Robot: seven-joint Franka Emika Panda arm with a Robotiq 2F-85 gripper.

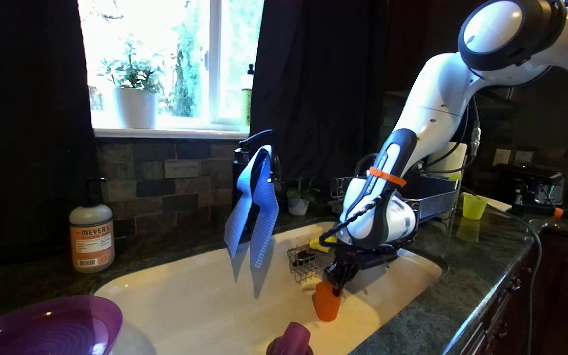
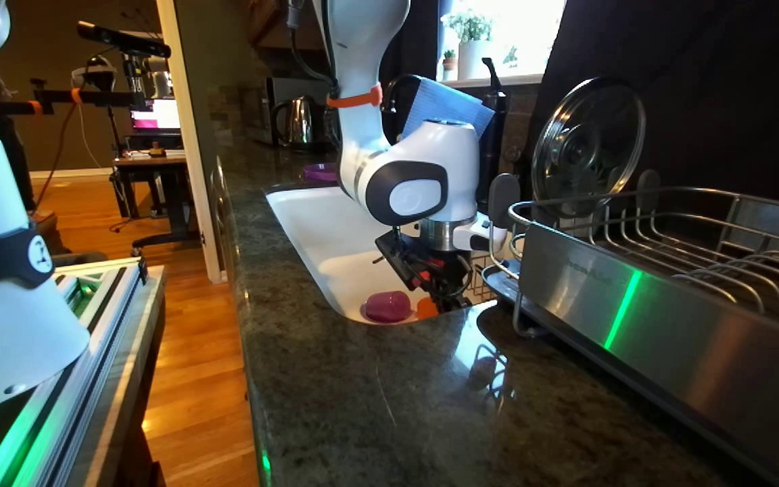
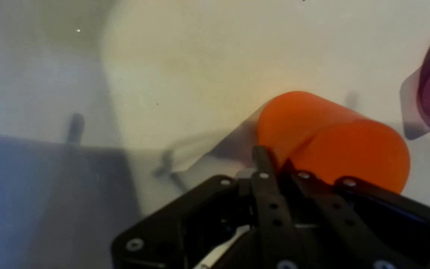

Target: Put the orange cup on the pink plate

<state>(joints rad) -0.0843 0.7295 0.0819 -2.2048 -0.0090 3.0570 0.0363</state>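
The orange cup (image 1: 328, 301) is in the white sink, tilted, with its open mouth toward the gripper. It also shows in the wrist view (image 3: 353, 149) and partly in an exterior view (image 2: 427, 308). My gripper (image 3: 274, 156) is shut on the cup's wall near the rim, one finger outside and one inside. In an exterior view the gripper (image 1: 337, 290) is at the cup's upper edge. I cannot tell whether the cup touches the sink floor. The pink plate (image 1: 42, 325), a glossy magenta-purple dish, is at the sink's far end from the arm; it also shows small behind the sink (image 2: 320, 172).
A purple cup (image 1: 293, 339) is in the sink near the orange cup. A wire basket (image 1: 306, 264) hangs at the sink's back wall. A blue cloth (image 1: 259, 207) hangs over the faucet. A soap bottle (image 1: 91, 236) and a dish rack (image 2: 633, 291) stand on the counter.
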